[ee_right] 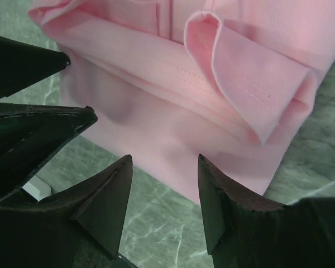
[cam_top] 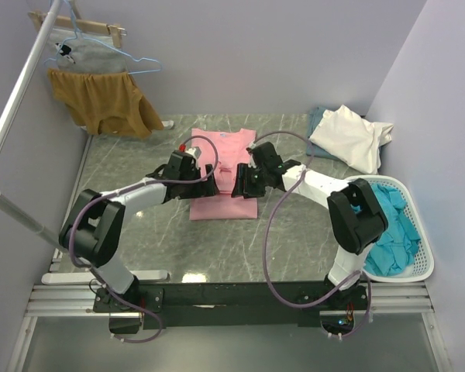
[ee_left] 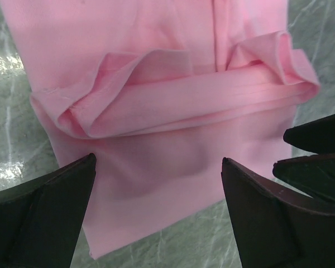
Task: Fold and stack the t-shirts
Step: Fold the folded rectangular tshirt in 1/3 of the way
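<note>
When scanned from the left, rail (cam_top: pixel 21 89): pale bar, slanted along the left wall.
grey garment (cam_top: pixel 81 50): on a blue wire hanger (cam_top: pixel 139 66), topmost in the far left corner.
brown garment (cam_top: pixel 101 101): hung just below the grey, hem close to the table (cam_top: pixel 217 248).
left arm (cam_top: pixel 132 198): stretched from the near left base toward the middle, wrist at the left side of the pink shirt (cam_top: pixel 221 205).
left gripper (ee_left: pixel 157 162): fingers spread wide, nothing between them; poised over a smooth part of the shirt, just short of a raised fold; touching the cloth or not, cannot tell.
pink shirt: flat on the marbled table, dead centre, under and between both grippers; a doubled band of cloth across it, puffed into loose loops at both ends; one smooth layer from that band to the edge by the fingers.
right gripper (ee_right: pixel 164 159): fingers parted with a clear gap, pinching nothing; over an edge of the shirt, where cloth gives way to table; tips of the left gripper just beside, on the left of the right wrist view.
right arm (cam_top: pixel 318 182): bent in from the near right base, elbow beside the basket (cam_top: pixel 399 277).
blue shirt (cam_top: pixel 319 118): far right corner, mostly hidden under the white shirt (cam_top: pixel 349 138).
white shirt: crumpled heap on the blue, well apart from the pink.
basket: white, latticed, at the right edge.
teal shirts (cam_top: pixel 391 225): loose pile inside the basket.
</note>
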Available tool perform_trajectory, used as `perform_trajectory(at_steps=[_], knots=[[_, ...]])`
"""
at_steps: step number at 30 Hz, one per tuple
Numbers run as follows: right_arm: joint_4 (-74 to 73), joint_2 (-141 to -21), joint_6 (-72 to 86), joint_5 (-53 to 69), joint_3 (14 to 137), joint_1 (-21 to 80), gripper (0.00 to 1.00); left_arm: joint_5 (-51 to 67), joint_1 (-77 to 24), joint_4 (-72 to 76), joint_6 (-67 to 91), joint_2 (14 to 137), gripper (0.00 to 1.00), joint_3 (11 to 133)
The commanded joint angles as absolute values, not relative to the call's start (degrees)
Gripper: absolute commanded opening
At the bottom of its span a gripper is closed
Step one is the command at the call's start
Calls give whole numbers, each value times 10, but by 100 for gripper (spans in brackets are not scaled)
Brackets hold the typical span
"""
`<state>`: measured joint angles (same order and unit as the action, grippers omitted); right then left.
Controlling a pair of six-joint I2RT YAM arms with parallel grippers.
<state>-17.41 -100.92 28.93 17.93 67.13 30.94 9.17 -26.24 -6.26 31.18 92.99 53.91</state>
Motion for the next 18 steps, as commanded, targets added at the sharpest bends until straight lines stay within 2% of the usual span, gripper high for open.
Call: perform_trajectory(at_steps=[1, 18], knots=[[-154, -1040, 289, 189, 692, 311, 57, 108, -263, -26, 318, 956, 99, 576], [-193, -1150, 242, 115, 835, 283, 57, 26, -261, -55, 273, 1085, 99, 721]])
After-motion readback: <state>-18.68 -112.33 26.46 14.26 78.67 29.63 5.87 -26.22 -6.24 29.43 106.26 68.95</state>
